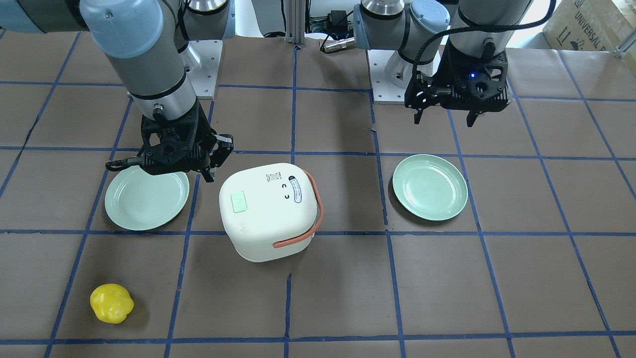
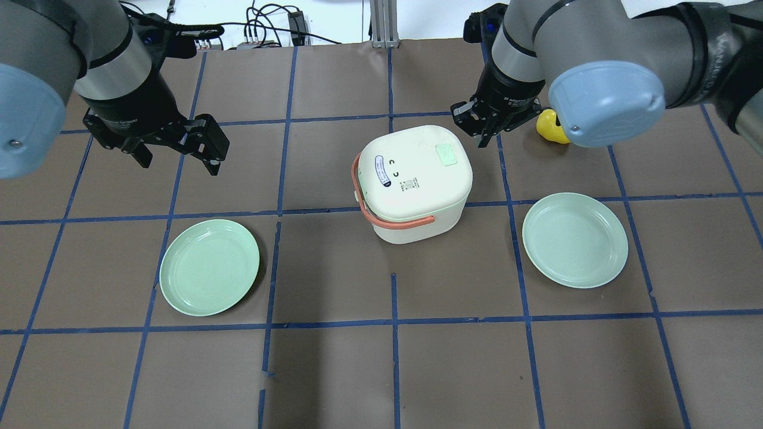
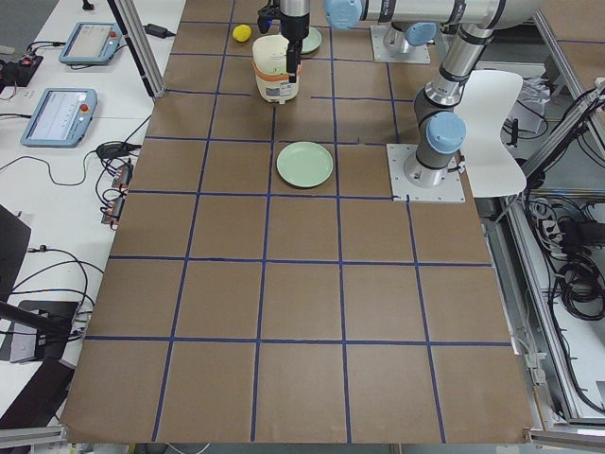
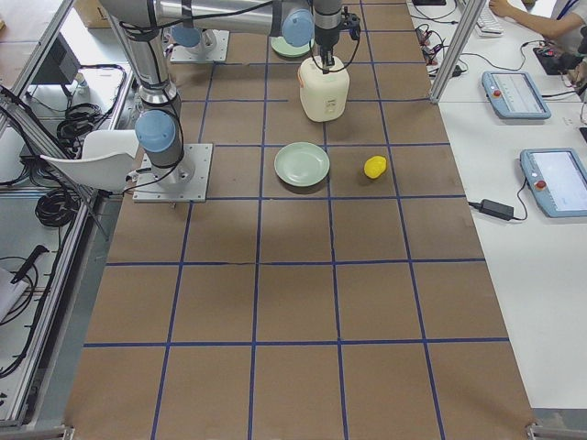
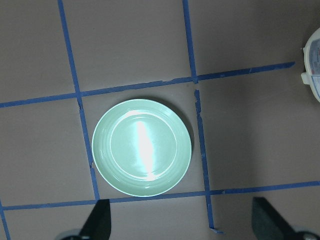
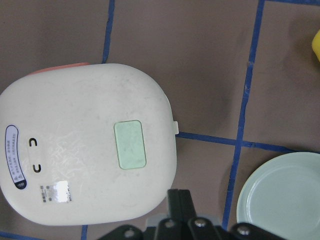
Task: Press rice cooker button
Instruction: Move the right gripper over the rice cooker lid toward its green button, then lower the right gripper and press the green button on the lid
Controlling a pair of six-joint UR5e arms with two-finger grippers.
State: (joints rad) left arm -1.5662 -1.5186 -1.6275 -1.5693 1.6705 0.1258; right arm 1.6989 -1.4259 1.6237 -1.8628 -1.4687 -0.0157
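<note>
The white rice cooker (image 1: pixel 268 219) with an orange handle stands mid-table. Its pale green button (image 1: pixel 239 203) sits on the lid. It also shows in the overhead view (image 2: pixel 417 185), with its button (image 2: pixel 446 155), and in the right wrist view (image 6: pixel 75 150), with its button (image 6: pixel 130 145). My right gripper (image 2: pixel 484 134) is shut and empty. It hovers just off the cooker's corner nearest the button (image 1: pixel 208 171), its closed fingertips (image 6: pixel 178 200) over the lid's edge. My left gripper (image 2: pixel 177 158) is open and empty, well apart from the cooker (image 1: pixel 443 118).
A pale green plate (image 2: pixel 210 267) lies below my left gripper, also in the left wrist view (image 5: pixel 142 147). A second green plate (image 2: pixel 575 239) lies on the cooker's other side. A yellow pepper (image 2: pixel 551 126) sits just beyond my right wrist.
</note>
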